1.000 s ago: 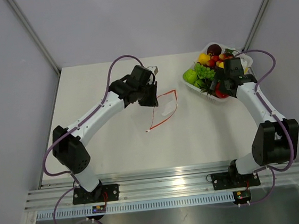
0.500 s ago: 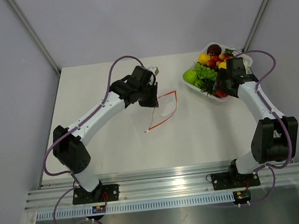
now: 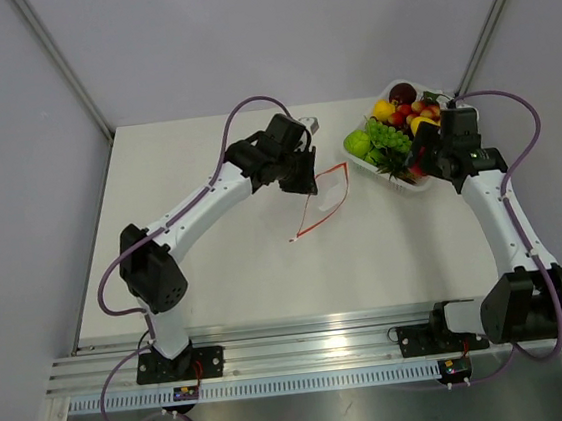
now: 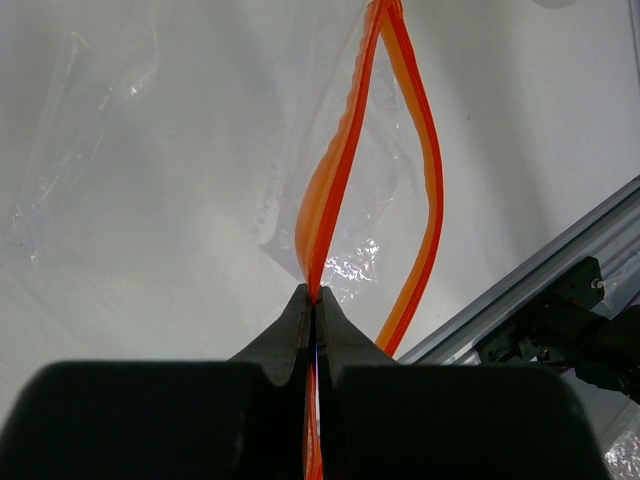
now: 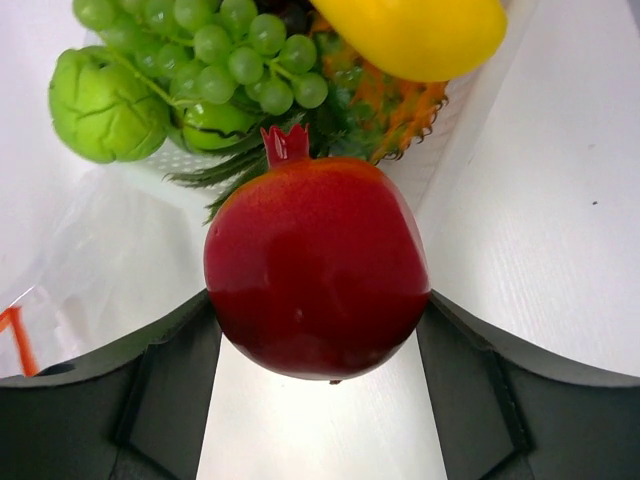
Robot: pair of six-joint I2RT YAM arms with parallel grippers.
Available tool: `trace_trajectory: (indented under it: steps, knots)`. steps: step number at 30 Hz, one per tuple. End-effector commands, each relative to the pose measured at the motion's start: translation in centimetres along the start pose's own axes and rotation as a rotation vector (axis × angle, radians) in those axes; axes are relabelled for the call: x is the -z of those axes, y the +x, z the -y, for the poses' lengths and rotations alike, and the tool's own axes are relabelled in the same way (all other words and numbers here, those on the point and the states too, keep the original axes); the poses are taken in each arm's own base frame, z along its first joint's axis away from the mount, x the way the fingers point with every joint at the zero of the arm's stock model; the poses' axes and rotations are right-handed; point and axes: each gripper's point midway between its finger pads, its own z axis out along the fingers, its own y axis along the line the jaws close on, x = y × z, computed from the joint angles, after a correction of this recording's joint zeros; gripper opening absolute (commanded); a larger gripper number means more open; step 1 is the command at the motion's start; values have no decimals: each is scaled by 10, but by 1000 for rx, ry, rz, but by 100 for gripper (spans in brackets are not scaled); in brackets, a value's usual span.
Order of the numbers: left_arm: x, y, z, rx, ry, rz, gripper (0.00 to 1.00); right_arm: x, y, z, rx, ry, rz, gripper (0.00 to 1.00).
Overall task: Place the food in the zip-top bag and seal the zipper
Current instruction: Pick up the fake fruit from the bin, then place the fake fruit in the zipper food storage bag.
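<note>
From above, the clear zip-top bag is almost too faint to see; only its orange zipper shows well. The left gripper hides the bit of zipper pinched between its fingers, and the zipper's far end runs off the top edge. The red fruit covers the gap inside the right gripper. The yellow fruit and grapes are cut off at the top.
</note>
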Motion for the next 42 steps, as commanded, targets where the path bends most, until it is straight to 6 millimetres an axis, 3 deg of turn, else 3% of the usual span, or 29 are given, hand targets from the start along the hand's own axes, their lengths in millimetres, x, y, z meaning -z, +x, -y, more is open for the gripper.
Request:
trace_trajectory:
  steps: [1,9,14,23,29,42]
  knots:
    - [0,-15,26,-3,76,20,0,32,-19,-24,14,-133,36,50]
    - [1,-28,43,-8,115,37,0,85,-30,-75,-18,-410,47,50]
    - [0,-30,48,3,137,31,0,113,-9,-124,45,-567,12,50]
    - [8,-37,48,4,119,60,0,114,27,-169,118,-661,-71,51]
    - [9,-39,49,15,125,73,0,103,50,-175,142,-665,-147,52]
    - [18,-50,59,3,163,98,0,65,88,-158,155,-556,-263,54]
